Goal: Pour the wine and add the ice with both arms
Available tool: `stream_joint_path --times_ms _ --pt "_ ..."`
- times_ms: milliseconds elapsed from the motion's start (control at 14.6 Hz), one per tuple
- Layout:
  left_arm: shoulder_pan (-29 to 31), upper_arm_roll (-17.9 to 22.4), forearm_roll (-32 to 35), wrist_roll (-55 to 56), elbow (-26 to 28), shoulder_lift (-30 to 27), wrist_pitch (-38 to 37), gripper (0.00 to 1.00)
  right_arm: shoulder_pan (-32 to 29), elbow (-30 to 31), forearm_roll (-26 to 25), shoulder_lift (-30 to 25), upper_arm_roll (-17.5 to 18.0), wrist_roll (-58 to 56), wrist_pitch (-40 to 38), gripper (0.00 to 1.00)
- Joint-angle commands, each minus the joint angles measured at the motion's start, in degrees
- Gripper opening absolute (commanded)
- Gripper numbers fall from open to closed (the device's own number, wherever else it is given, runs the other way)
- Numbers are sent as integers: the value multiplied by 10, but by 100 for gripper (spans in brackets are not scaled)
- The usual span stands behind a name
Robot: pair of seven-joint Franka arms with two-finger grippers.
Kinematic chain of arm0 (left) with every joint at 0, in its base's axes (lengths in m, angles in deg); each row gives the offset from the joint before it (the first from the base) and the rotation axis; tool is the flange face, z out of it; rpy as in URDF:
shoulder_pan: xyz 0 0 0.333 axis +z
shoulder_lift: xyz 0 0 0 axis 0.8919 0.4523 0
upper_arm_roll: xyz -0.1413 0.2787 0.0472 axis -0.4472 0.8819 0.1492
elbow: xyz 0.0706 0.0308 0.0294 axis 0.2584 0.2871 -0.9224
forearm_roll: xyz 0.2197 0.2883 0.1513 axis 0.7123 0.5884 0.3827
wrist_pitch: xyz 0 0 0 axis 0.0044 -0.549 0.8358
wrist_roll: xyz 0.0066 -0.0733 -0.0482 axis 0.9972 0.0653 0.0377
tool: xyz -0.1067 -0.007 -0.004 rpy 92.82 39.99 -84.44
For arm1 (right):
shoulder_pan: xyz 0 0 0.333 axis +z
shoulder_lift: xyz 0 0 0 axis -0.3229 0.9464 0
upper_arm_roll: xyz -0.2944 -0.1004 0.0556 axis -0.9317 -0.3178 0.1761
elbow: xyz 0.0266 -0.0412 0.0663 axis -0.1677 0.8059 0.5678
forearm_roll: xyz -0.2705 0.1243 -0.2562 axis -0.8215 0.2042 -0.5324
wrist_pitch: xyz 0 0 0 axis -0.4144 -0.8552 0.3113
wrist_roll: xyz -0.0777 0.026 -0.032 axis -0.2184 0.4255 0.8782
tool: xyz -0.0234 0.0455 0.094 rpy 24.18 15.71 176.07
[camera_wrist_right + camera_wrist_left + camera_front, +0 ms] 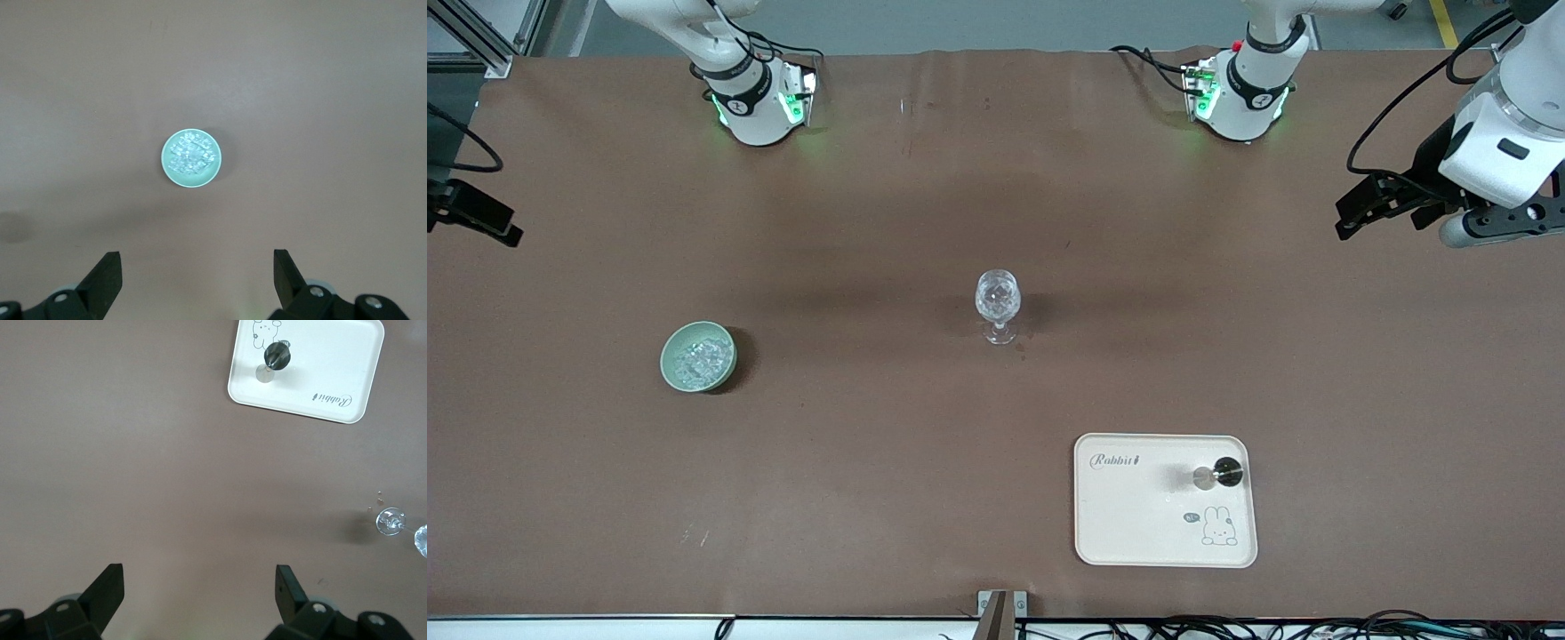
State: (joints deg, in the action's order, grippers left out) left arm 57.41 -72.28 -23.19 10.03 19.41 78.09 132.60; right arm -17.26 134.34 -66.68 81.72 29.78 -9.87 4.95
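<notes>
the brown table fills nearly the whole front frame. the two white arms' bases sit along its top edge, the right arm in the upper left of the frame and the left arm in the upper right.

the left gripper hangs at the right edge of the front frame, over the left arm's end of the table, its black fingers spread wide apart and grasping nothing. the right gripper shows only as black parts at the left edge of the front frame, over the right arm's end of the table; in the right wrist view its fingers also stand released, wide apart, with nothing between them. the left arm is nearly still, the right arm is moving.

a cream tray with a rabbit drawing lies in the lower right of the front frame, close to the front camera. on it, near its upper right corner, stands a small dark cup seen from above.

a pale green bowl sits in the left middle of the front frame, and the ice lies piled inside it as glittering whitish chunks; the right wrist view shows bowl and ice at its centre.

a clear stemmed wine glass stands upright at the centre of the front frame, well apart from bowl and tray.
</notes>
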Motion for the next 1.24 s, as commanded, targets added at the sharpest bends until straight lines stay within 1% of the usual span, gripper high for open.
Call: stream_joint_path --times_ms 0,206,344,618,824,1031,1099,1168 --pt "8 1 0 -7 -17 6 1 100 -38 100 8 -70 27 -20 43 100" --pt "10 1 2 -6 -30 14 -1 100 -36 69 8 -66 33 -20 38 100" --pt "10 1 2 -6 -32 17 -4 100 -39 65 9 -64 36 -19 38 100" --pt "9 1 14 -18 -32 17 -5 100 -25 47 16 -59 35 -13 34 100" --pt "9 1 18 -22 -33 17 -5 100 -25 24 16 -46 35 -13 12 100" --pt "9 1 44 -57 -34 11 -16 100 -22 21 25 -43 36 9 9 100" --pt "9 1 44 -72 -34 10 -17 100 -23 21 38 -43 34 13 9 100" --pt "10 1 43 -90 -34 9 -18 100 -23 21 36 -43 34 12 9 100"
